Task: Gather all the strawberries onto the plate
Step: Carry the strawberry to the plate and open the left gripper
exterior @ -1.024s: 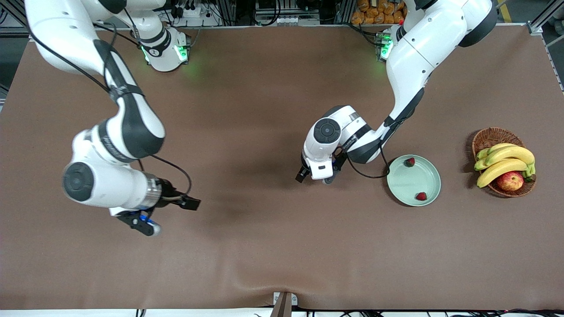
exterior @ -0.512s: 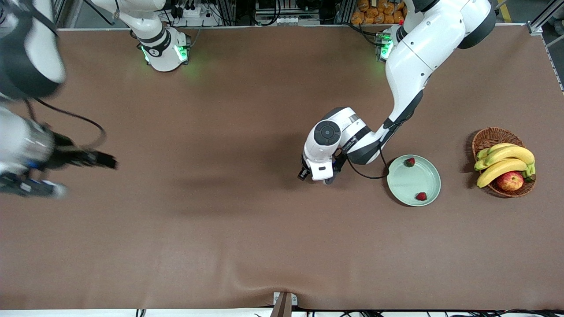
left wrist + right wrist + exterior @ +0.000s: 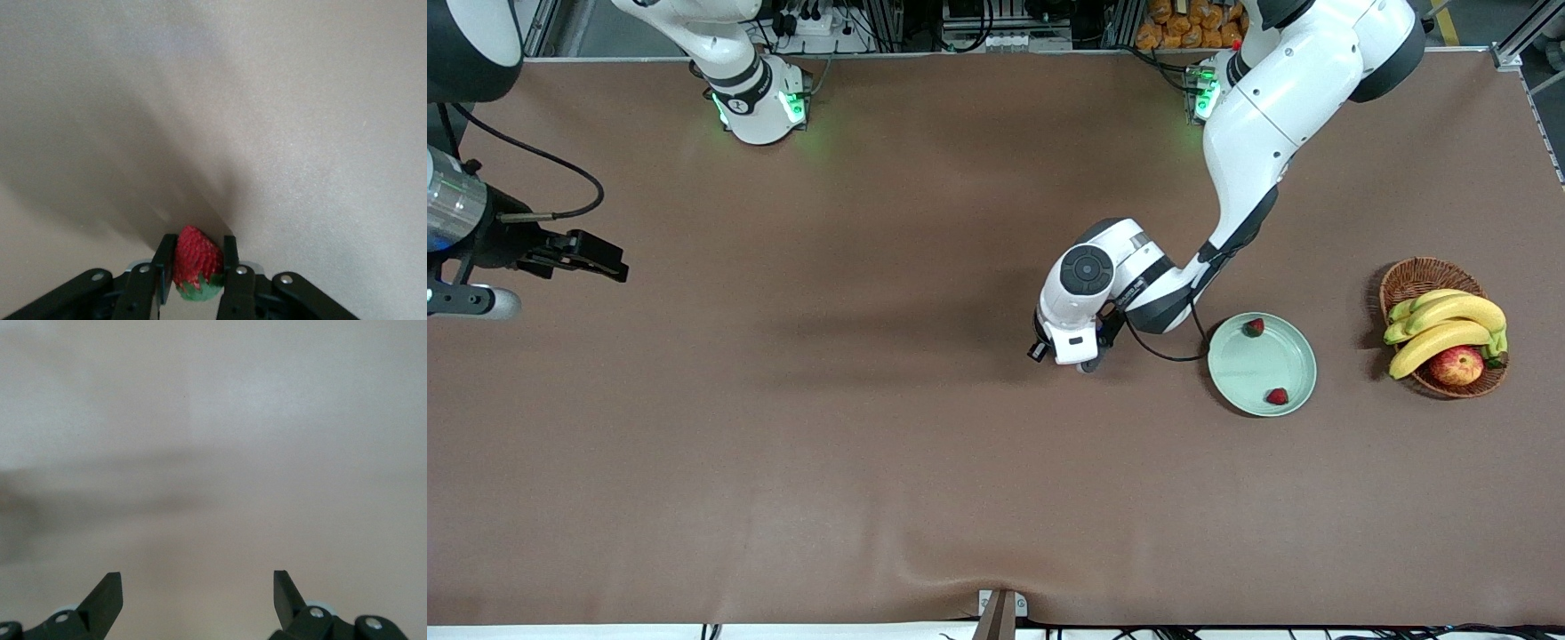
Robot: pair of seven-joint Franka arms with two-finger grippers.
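Note:
My left gripper hangs low over the bare table beside the plate, on the side toward the right arm's end. In the left wrist view the left gripper is shut on a red strawberry with a green leafy top. The pale mint-green plate holds two more strawberries, one at its rim nearest the robots and one at its rim nearest the front camera. My right gripper is open and empty over the table's edge at the right arm's end; the right wrist view shows it over bare table.
A brown wicker basket with bananas and a red-yellow apple stands beside the plate toward the left arm's end. A metal bracket sits at the table's front edge.
The right arm has swung away toward its own end of the table and up toward the robots' side. The left gripper has stayed almost still with the strawberry.

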